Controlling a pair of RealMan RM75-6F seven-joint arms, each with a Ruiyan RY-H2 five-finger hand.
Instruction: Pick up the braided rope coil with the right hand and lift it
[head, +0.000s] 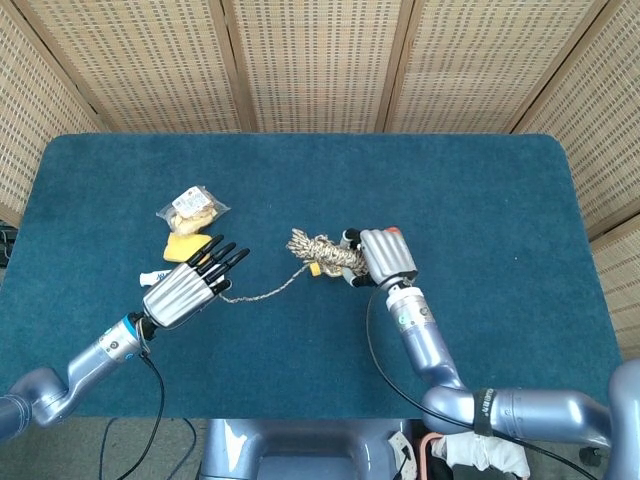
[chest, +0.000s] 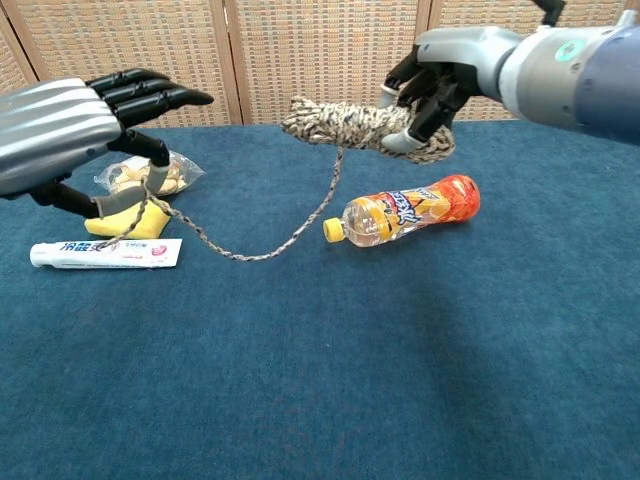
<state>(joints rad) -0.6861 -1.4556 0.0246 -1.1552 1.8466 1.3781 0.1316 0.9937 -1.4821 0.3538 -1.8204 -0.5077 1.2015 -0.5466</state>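
- The right hand (chest: 440, 85) grips the rope coil (chest: 345, 125) with its fingers closed around one end, holding it in the air above the table (head: 480, 180); the other end of the coil sticks out to the left.
- A loose strand (chest: 300, 225) hangs from the coil, sags above the cloth, and runs left to the left hand (chest: 75, 130).
- The left hand is raised off the table with its index finger bent toward the thumb; the strand's end appears caught at its thumb, and whether it is truly pinched there I cannot tell.
- A bottle (chest: 405, 212) with an orange label lies on its side just under and in front of the coil, yellow cap pointing left, close to the hanging strand.
- On the left side lie a white tube (chest: 105, 253), a yellow block (chest: 125, 218) and a clear snack bag (chest: 150, 175), grouped beneath and behind the left hand; the strand passes over the block's near edge.
- Seen from the head camera, the coil (head: 322, 253) sits near the table's middle, the bottle mostly hidden under the right hand (head: 385, 257).
- The right half of the blue cloth and the far strip along the wicker screens (head: 320, 60) lie open; the near edge in front of both arms is open too.
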